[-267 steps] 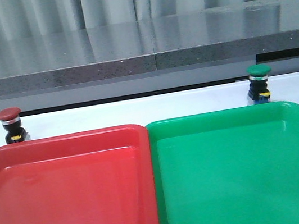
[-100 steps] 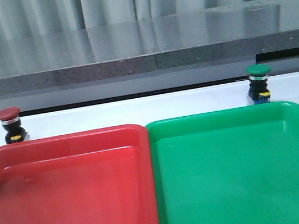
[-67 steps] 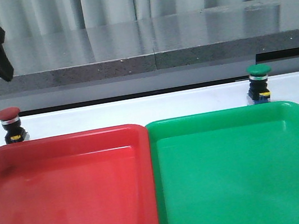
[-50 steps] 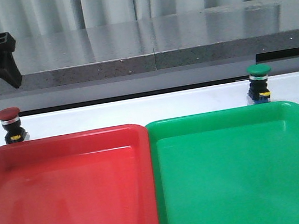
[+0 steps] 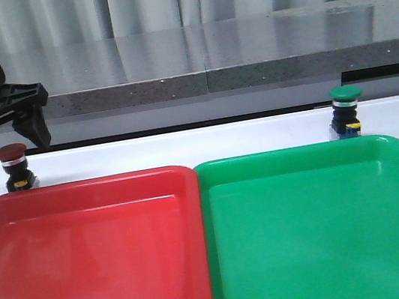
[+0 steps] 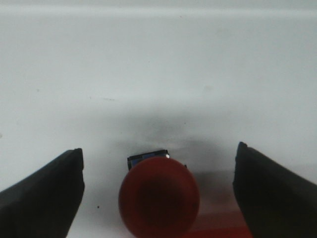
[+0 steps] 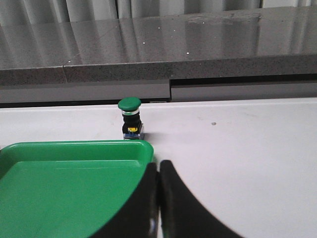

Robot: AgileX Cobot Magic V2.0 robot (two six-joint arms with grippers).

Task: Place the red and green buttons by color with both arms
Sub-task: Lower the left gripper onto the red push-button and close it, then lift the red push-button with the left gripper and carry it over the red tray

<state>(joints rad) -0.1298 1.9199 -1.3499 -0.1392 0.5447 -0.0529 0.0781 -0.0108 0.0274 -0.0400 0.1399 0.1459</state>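
Stretching across the whole scene, the white desk point(image 5: 184, 146) carries everything, with a long grey stone-look ledge point(image 5: 230, 53) running behind it and pale pleated curtains point(image 5: 161, 0) hanging above that. Two large plastic trays sit side by side at the near edge, touching along their inner rims: the red tray point(image 5: 78, 195) on the left and the green tray point(image 5: 300, 160) on the right, each showing only bare floor. Next in size comes the left hand point(image 5: 10, 143), a black claw at the far left of the front view, its two fingers spread wide and pointing down on either side of the red button point(image 5: 14, 165); the left wrist view shows the dark red cap point(image 6: 158, 202) sitting midway between the fingertips point(image 6: 47, 196) with clear white desk on both sides, so the hand grips nothing and touches nothing. The right hand point(image 7: 158, 198) appears only in its own wrist view, its fingers pressed together with no gap and nothing between them, hanging over the corner of the green tray point(image 7: 74, 148) and the desk. The red button stands upright just behind the far left rim of the red tray, and the green button point(image 5: 346, 112) stands upright just behind the far right rim of the green tray, both on the desk outside the trays
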